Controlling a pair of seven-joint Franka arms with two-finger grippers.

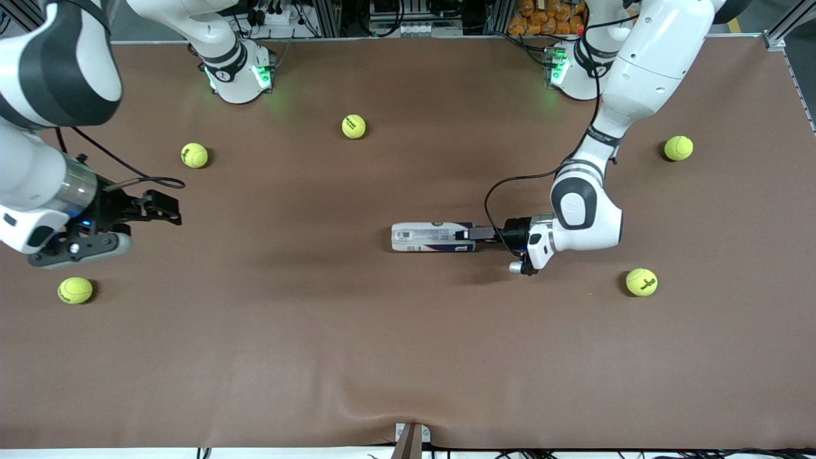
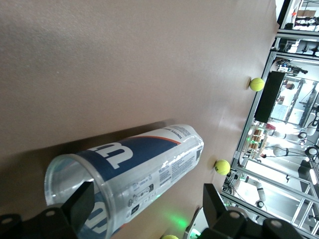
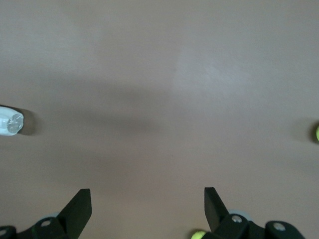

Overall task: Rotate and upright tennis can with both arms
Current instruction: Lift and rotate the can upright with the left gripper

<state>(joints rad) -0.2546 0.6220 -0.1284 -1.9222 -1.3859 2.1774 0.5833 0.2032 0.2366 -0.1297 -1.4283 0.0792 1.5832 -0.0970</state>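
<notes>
Because the tennis can (image 1: 433, 237) lies on its side near the middle of the table (image 1: 382, 357), its long axis running from one arm's end of the table toward the other, the front view settles which arm matters: the left gripper (image 1: 479, 233) is right at the can's end that faces the left arm's end of the table, wrist level and low, its fingers reaching along the can's axis. The right gripper (image 1: 159, 209) moves well apart, over the right arm's end of the table near a tennis ball (image 1: 75, 290), jaws spread and holding nothing.

From the left wrist view the can (image 2: 134, 174) points lengthwise away from the camera, its open mouth nearest. One finger (image 2: 79, 206) overlaps the rim at the mouth, and the other finger (image 2: 214, 206) stands off to the can's side, so the jaws are spread wide. Whether the near finger is inside the mouth or just in front of it I cannot say for certain; it looks inserted. No squeeze on the wall shows yet.

From the right wrist view bare table and part of a tennis ball lie between the spread fingers (image 3: 79, 209); the can's closed end (image 3: 10, 122) shows as a small pale shape at the edge, far off, with its axis pointing roughly toward this camera.
</notes>
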